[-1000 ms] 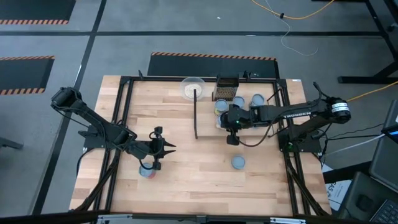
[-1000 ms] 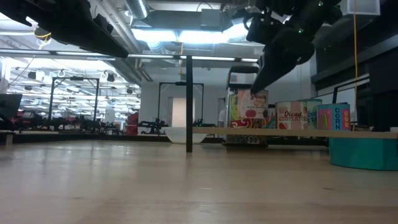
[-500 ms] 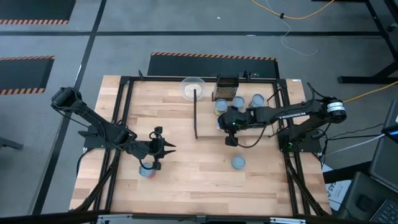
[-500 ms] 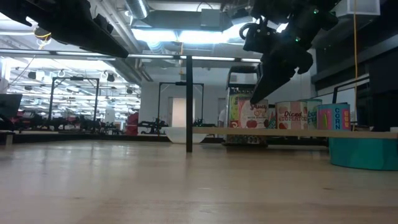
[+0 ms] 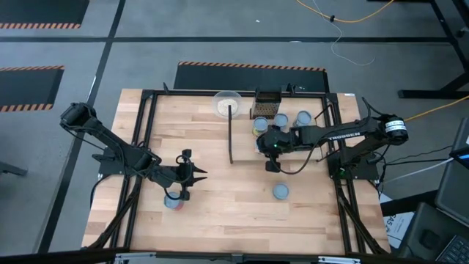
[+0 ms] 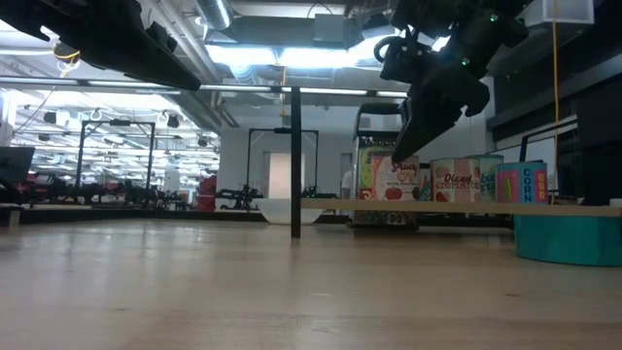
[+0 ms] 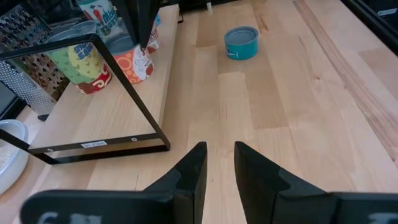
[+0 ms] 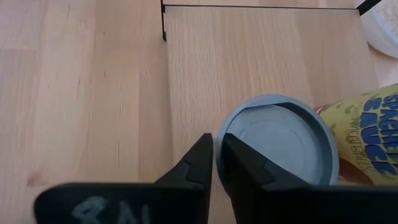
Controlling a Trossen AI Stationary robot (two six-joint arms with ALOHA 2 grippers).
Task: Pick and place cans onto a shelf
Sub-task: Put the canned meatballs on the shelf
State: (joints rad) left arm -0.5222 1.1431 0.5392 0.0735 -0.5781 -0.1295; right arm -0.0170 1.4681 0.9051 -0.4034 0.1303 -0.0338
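Note:
My right gripper (image 5: pixel 272 158) hangs over the shelf (image 5: pixel 245 143), a pale board with a black bar along its left edge, and is slightly open around the rim of a can with a blue-grey top (image 8: pixel 280 140). That can stands beside a yellow-labelled can (image 8: pixel 367 127). In the low view (image 6: pixel 389 180) it stands on the board with other cans (image 6: pixel 452 180). My left gripper (image 5: pixel 187 176) is slightly open and empty over the table's left half, next to a red-labelled can (image 5: pixel 174 200). A teal can (image 5: pixel 281 192) stands on the table. My right gripper has the can's rim (image 8: pixel 219 140) at the near side of the top, one finger on the lid inside the rim and one outside it. The fingers (image 6: pixel 398 154) come from above, slanting down. The can stands upright on the shelf board (image 6: pixel 466 206).
A whitish bowl (image 5: pixel 227 103) and a dark grater (image 5: pixel 267 97) stand at the table's far edge. More cans (image 5: pixel 303 117) stand at the shelf's far end. A black frame (image 5: pixel 146 147) runs along the table's sides. Bare wood lies between the two arms.
My right gripper has gone down a little with the can, then kept still. The can sits lower than before, with its bottom on the shelf board.

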